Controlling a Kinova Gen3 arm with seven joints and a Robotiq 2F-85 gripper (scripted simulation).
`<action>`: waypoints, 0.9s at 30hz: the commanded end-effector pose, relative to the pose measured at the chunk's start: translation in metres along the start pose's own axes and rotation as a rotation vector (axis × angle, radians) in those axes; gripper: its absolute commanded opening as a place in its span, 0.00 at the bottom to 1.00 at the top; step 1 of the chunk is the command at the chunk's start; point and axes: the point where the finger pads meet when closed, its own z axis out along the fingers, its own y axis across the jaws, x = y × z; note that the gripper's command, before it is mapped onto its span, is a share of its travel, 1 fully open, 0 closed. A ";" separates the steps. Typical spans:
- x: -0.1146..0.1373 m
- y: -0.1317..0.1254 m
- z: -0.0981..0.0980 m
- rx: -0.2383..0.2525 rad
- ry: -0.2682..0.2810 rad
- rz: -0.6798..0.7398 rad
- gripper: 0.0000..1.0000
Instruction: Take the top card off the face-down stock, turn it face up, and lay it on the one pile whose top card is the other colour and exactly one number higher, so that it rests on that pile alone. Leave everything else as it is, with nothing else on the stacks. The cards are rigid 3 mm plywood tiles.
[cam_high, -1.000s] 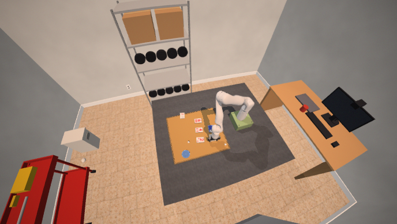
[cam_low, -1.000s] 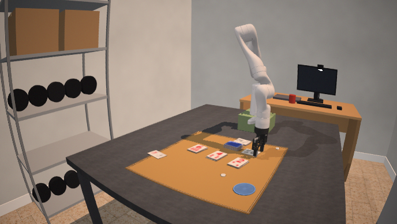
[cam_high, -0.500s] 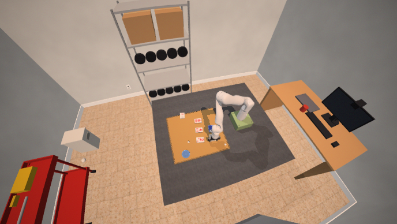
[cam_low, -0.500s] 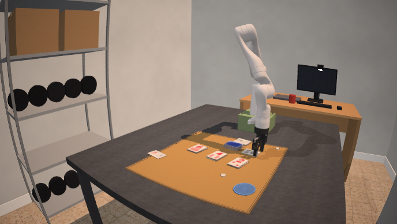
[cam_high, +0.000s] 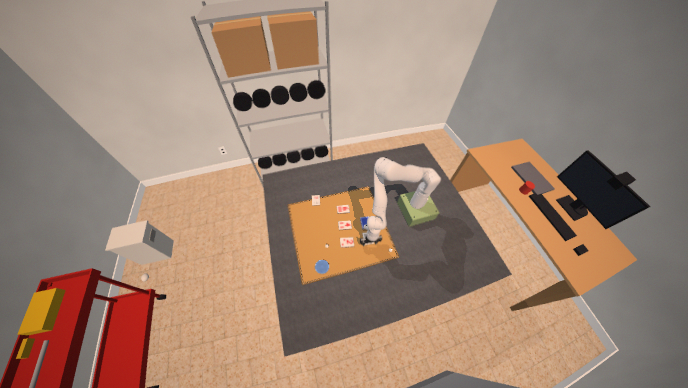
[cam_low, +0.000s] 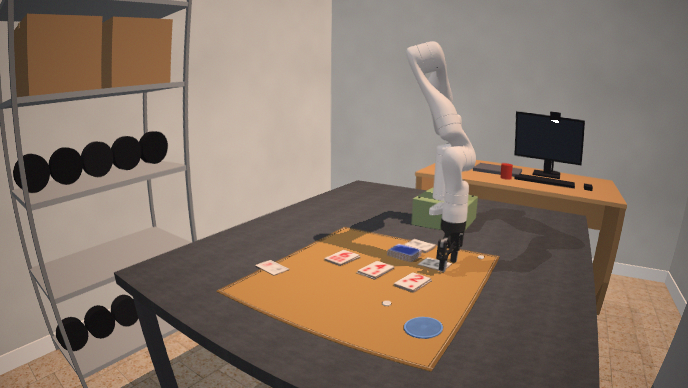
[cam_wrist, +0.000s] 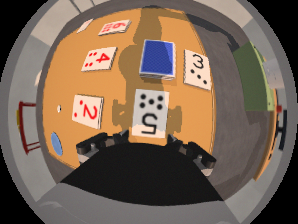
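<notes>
Claw (cam_high: 370, 241) (cam_low: 448, 255) (cam_wrist: 148, 137) points down over the mat (cam_high: 312, 235) (cam_low: 320, 290) (cam_wrist: 70, 65), fingers apart — nothing held. The black five (cam_low: 433, 263) (cam_wrist: 150, 114) lies face up by the fingertips; whether they touch it, cannot tell. Face-down stock (cam_high: 365, 221) (cam_low: 404, 252) (cam_wrist: 157, 58): blue back on top, on the mat between the black three (cam_low: 420, 245) (cam_wrist: 197, 69) and the red four (cam_high: 345, 225) (cam_low: 375, 269) (cam_wrist: 99, 59). Red six (cam_high: 343, 209) (cam_low: 342, 257) (cam_wrist: 114, 27) and red two (cam_high: 347, 242) (cam_low: 412, 281) (cam_wrist: 88, 111) sit either side of the four, all face up. Blue disc (cam_high: 322, 266) (cam_low: 423, 327) (cam_wrist: 57, 144) is near a mat corner — well apart from the stock. Another card (cam_high: 316, 200) (cam_low: 272, 267) (cam_wrist: 85, 25) lies at the mat's edge, its number too faint to read.
</notes>
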 end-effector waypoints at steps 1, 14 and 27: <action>0.000 -0.001 -0.001 0.002 -0.001 0.000 0.85; 0.000 -0.001 -0.001 0.002 -0.001 0.000 0.85; 0.000 -0.001 -0.030 0.002 -0.001 0.000 0.85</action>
